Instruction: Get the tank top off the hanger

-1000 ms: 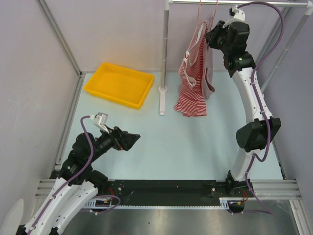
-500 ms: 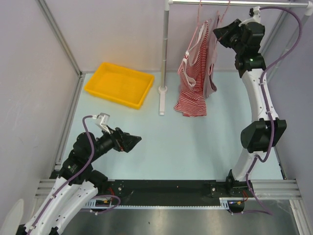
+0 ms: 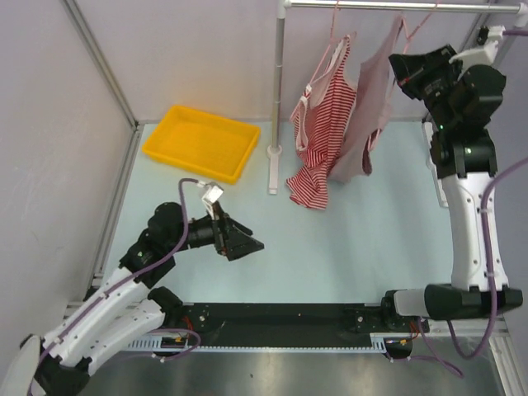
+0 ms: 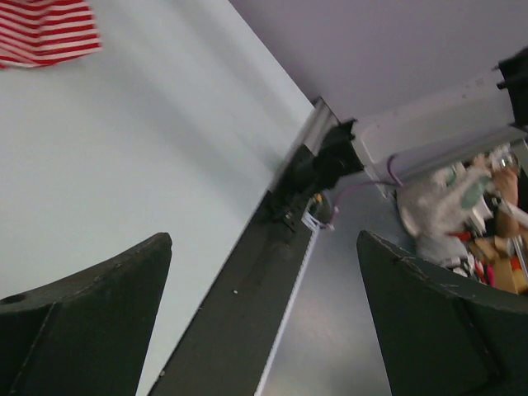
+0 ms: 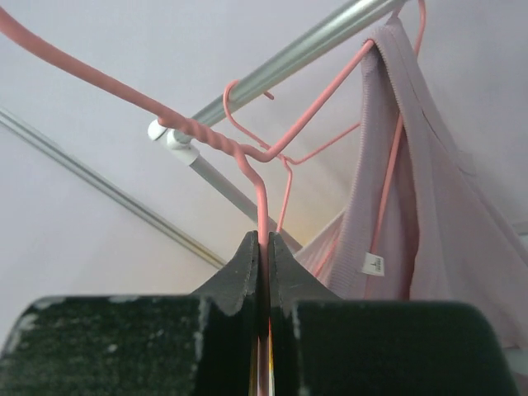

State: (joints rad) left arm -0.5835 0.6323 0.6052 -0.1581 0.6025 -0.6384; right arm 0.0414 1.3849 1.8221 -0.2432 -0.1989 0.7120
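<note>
Two garments hang from the rail (image 3: 388, 6): a red-and-white striped tank top (image 3: 318, 136) and, to its right, a pale pink tank top (image 3: 369, 107) on a pink wire hanger (image 5: 262, 194). My right gripper (image 3: 403, 70) is up by the rail, shut on that hanger's wire just below its twisted neck (image 5: 264, 243). The pink top (image 5: 429, 231) hangs to the left of the jaws, its strap over the hanger's arm. My left gripper (image 3: 247, 246) hovers low over the table, open and holding nothing (image 4: 264, 239). A corner of striped cloth (image 4: 45, 33) shows far ahead of it.
A yellow tray (image 3: 200, 142) lies at the back left. The rack's upright post (image 3: 278, 91) stands between the tray and the garments, with its foot (image 3: 273, 177) on the table. A second pink hanger (image 5: 285, 177) hangs behind the held one. Walls close in on both sides.
My right gripper closed on the hanger wire and swung right, drawing the pink top away from the striped one. My left arm reached forward toward the table's middle, still open.
</note>
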